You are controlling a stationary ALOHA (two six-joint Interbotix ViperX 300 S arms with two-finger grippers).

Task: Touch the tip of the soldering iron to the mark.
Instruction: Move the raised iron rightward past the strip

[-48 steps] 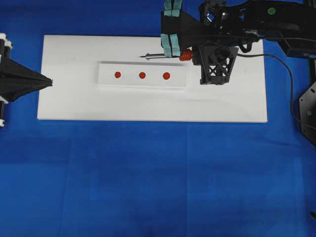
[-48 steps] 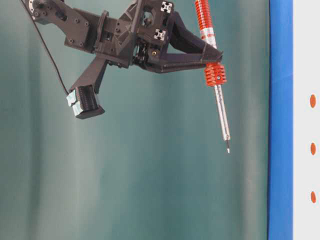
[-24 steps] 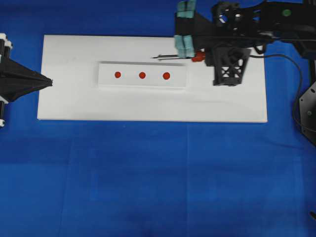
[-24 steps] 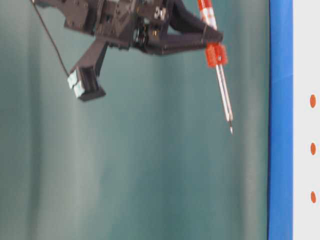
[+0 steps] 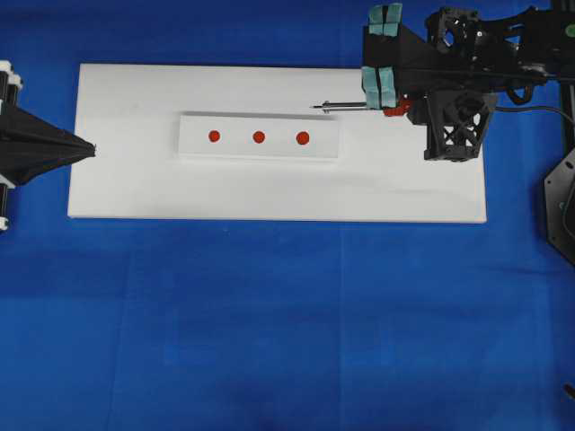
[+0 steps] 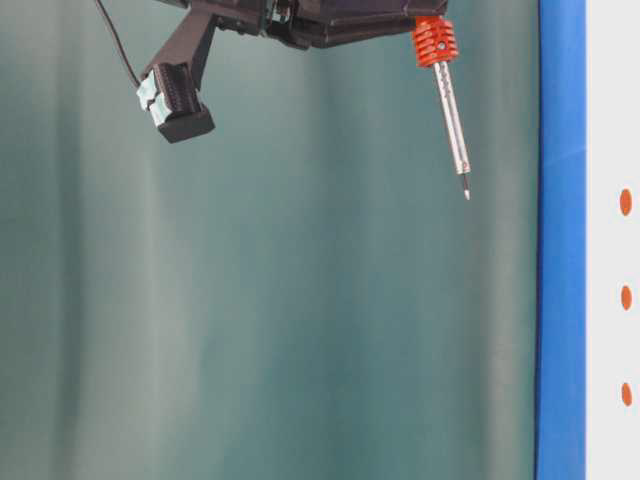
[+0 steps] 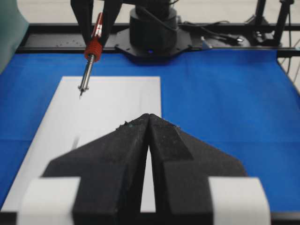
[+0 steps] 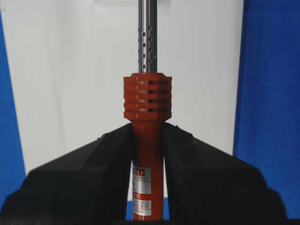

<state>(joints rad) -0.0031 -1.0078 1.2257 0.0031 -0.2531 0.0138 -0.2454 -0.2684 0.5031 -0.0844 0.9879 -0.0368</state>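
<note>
My right gripper (image 8: pixel 147 133) is shut on the orange-red handle of the soldering iron (image 8: pixel 147 108). From overhead, the iron (image 5: pixel 346 105) lies level over the white board's back right part, tip pointing left. Its tip stops just behind the right part of the raised white strip (image 5: pixel 260 153). That strip carries three red marks (image 5: pixel 303 137) in a row. In the table-level view the iron (image 6: pixel 452 115) hangs well off the board's surface, clear of the marks (image 6: pixel 625 202). My left gripper (image 5: pixel 90 148) rests shut and empty at the board's left edge; its wrist view shows the iron (image 7: pixel 88 70) far ahead.
The white board (image 5: pixel 269 193) lies on blue cloth (image 5: pixel 287 323). The iron's black cord (image 5: pixel 539 110) runs off to the right past the right arm (image 5: pixel 485 54). A black arm base (image 7: pixel 152 33) stands to the right of the board.
The right arm has carried the iron to the right, so its tip has drawn back along the strip's back edge toward the strip's right end. The left gripper has stayed still.
</note>
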